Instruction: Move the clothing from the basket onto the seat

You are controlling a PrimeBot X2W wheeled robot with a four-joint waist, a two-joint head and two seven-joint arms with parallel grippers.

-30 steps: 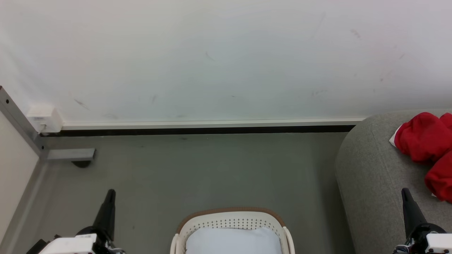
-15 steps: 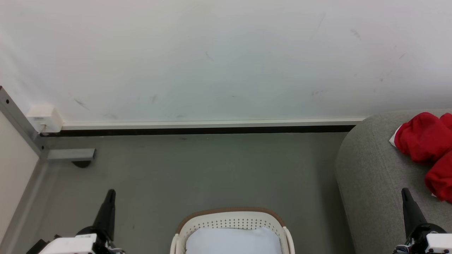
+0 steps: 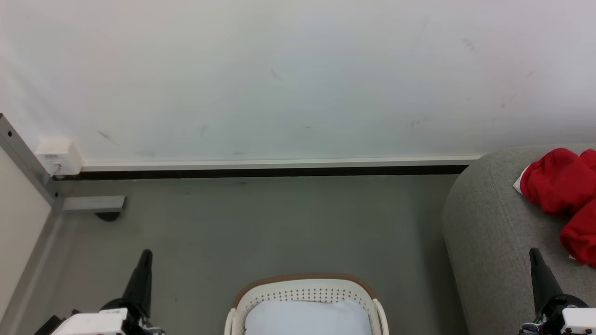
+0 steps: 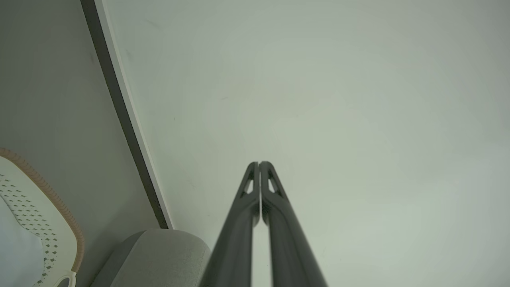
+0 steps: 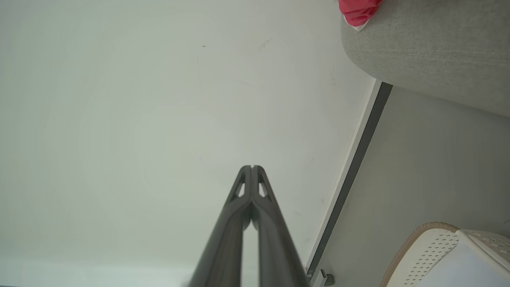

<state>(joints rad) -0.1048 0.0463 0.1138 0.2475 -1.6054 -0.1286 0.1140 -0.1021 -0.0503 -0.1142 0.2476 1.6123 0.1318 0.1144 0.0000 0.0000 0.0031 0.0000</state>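
Red clothing (image 3: 561, 190) lies bunched on the grey seat (image 3: 484, 232) at the right edge; a corner of the clothing (image 5: 356, 12) shows on the seat (image 5: 430, 52) in the right wrist view. The white basket (image 3: 305, 287) with a brown rim stands on the floor at bottom centre, only its pale lining showing inside. My left gripper (image 3: 146, 253) is shut and empty, left of the basket (image 4: 44, 223). Over the seat's near part my right gripper (image 3: 534, 251) stands shut and empty. Both wrist views show the fingers (image 4: 259, 164) (image 5: 252, 167) pressed together.
A white wall with a skirting board (image 3: 279, 164) runs across ahead. A grey metal post with a foot bracket (image 3: 91, 204) and a small white box (image 3: 58, 156) stand at the left. Grey floor (image 3: 279, 223) lies between the basket and the wall.
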